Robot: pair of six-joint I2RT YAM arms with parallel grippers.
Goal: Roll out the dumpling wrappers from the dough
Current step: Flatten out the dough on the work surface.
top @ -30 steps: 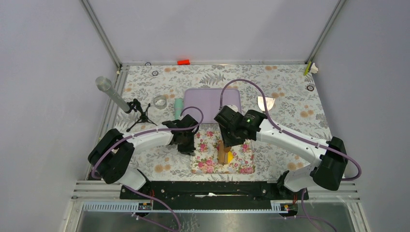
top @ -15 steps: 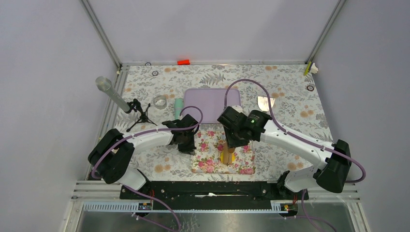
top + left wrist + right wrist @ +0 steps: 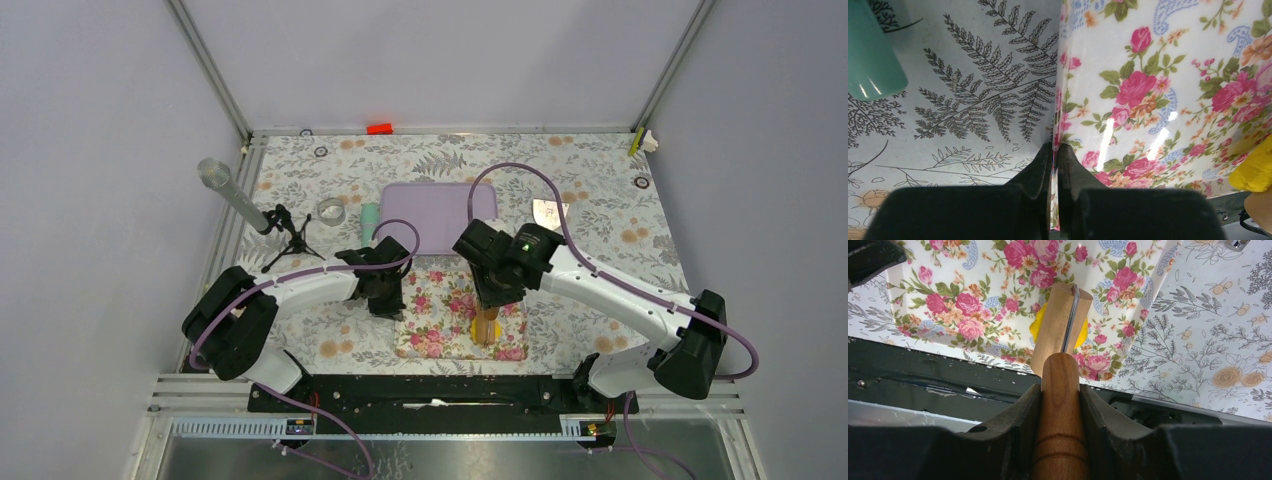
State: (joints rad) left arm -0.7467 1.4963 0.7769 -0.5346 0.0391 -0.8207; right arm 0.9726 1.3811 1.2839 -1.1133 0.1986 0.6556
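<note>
Lying on the floral mat [image 3: 973,305] near its front edge, the dough [image 3: 1037,325] is pressed under a wooden roller [image 3: 1055,327]. The right gripper [image 3: 1060,390] clasps the roller by its handle. The left gripper [image 3: 1054,152] is clenched on the mat's left edge.

Fern-print table [image 3: 600,215], seen from above
A rose-patterned mat [image 3: 435,320] lies at the near middle, with a lilac tray [image 3: 430,215] just behind it. A teal cylinder [image 3: 370,220] and a clear ring [image 3: 331,210] lie left of the tray. A microphone on a small tripod [image 3: 288,238] stands farther left, and a shiny scraper [image 3: 550,212] lies to the right.
</note>
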